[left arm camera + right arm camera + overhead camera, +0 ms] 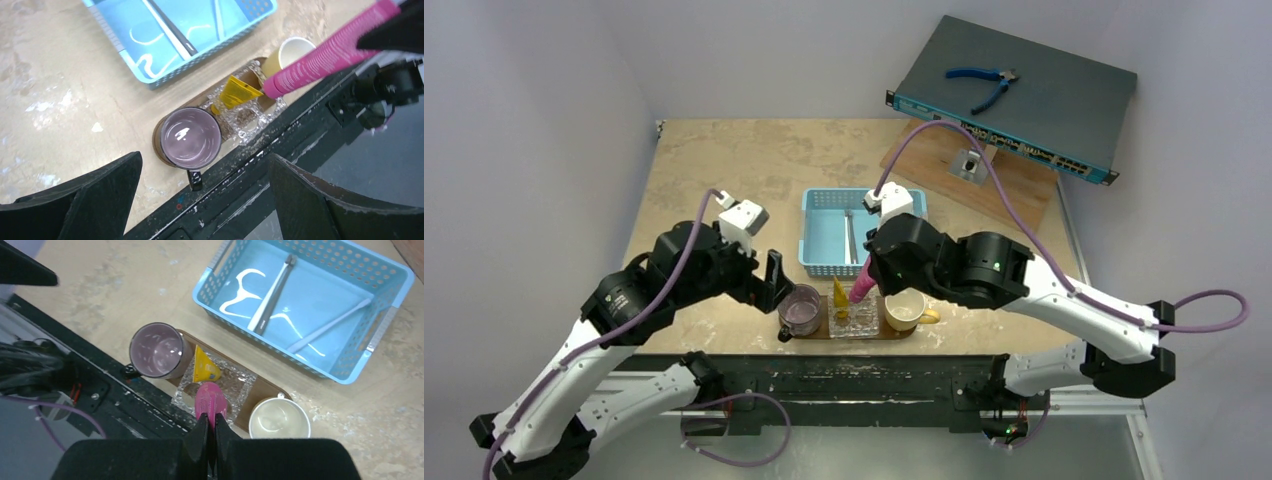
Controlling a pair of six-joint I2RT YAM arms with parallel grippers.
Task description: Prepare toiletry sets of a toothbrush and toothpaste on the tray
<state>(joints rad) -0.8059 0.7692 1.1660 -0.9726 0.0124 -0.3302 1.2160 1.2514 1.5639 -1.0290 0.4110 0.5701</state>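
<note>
1. Top view: the tray (869, 338) is lying at the near edge of the table (714, 160), carrying a purple cup (800, 310), a clear holder (854, 320) and a cream cup (905, 310) in a row. The yellow tube (840, 295) is standing in the holder. The right gripper (867, 268) is pinching the pink tube (862, 285) by its upper end. The tube is leaning, with its lower end still above the holder beside the yellow tube. The left gripper (774, 278) is hanging just left of the purple cup. A basket (816, 240) is sitting just behind the tray with brushes (851, 235) in it.
2. Left wrist view: the left gripper (205, 210) is spreading its 2 fingers (95, 200) wide, holding nothing, over the purple cup (191, 137). The pink tube (325, 55) is slanting down toward the yellow tube (239, 92) at the holder (250, 122).
3. Right wrist view: the right gripper (210, 427) is squeezing its fingers (200, 432) together on the pink tube (210, 397), which is pointing down toward the holder (235, 385) between the purple cup (156, 350) and the cream cup (279, 420). 3 brushes (272, 295) are lying in the basket (280, 354).
</note>
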